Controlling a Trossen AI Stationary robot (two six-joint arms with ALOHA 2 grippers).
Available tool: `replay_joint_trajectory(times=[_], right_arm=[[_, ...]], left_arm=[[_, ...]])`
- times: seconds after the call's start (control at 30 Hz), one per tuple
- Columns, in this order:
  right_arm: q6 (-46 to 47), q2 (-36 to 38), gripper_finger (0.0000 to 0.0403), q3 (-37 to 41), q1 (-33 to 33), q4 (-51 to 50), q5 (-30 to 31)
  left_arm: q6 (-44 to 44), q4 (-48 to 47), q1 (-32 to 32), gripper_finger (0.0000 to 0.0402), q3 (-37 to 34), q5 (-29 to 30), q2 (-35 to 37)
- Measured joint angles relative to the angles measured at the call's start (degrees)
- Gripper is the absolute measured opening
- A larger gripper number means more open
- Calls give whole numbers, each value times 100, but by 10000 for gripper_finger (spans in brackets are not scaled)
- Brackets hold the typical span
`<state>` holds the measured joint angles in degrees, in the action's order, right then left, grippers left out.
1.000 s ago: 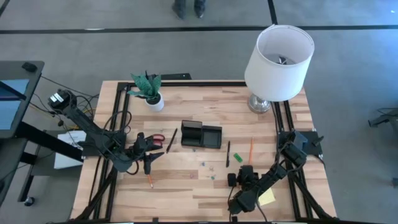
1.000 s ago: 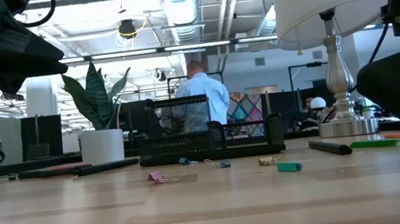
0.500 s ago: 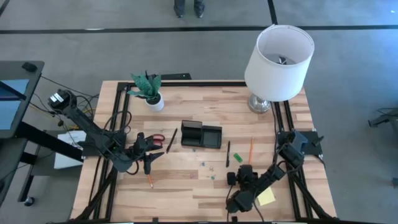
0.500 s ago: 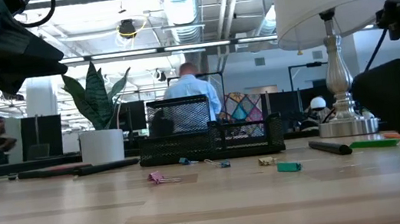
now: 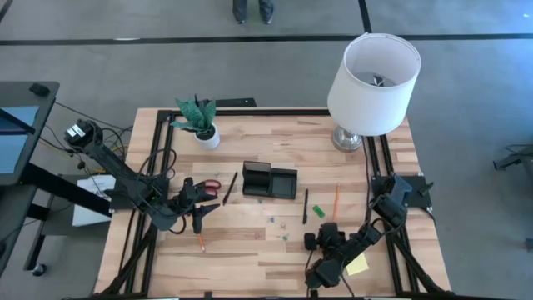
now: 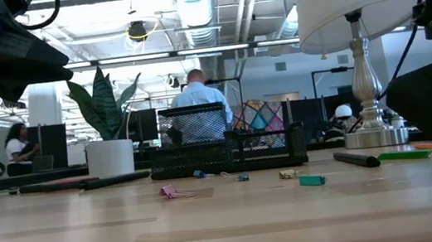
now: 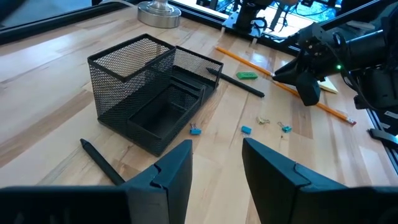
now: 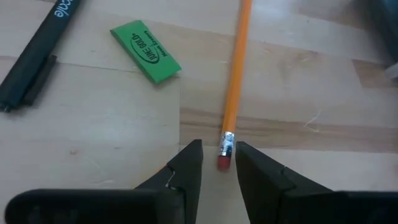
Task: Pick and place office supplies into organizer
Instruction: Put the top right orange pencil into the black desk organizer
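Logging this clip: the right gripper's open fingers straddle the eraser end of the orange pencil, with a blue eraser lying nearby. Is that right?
One detail is wrong: the eraser is green, as the right wrist view shows. The right gripper does straddle the orange pencil at its eraser end.

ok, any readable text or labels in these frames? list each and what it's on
"LIVE GOLD" (best reading, small): printed on the green eraser, with a second line under it too small to read.
"...cale": end of a light word on the black pen; the rest is cut off by the picture's edge.
Orange pencil, organizer, lamp: no print visible.
Nothing readable in the high or low views.
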<state>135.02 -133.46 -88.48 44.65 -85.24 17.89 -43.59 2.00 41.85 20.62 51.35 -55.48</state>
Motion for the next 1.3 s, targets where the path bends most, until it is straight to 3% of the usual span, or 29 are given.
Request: replay_joint_trajectory(times=[0.3,0.57,1.13,1.3], right_arm=[[-1175,-14,97,-178,43,-61,-8],[-33,-18,98,-180,98,-161,396],[-179,23,98,-111,-198,101,464],[22,49,98,157,-217,112,162]], left_arm=[[-38,2,0,137,0,11,0],[-37,2,-2,137,-2,16,0],[-22,0,0,137,-2,33,-2],[-20,-3,-2,137,-2,21,0]])
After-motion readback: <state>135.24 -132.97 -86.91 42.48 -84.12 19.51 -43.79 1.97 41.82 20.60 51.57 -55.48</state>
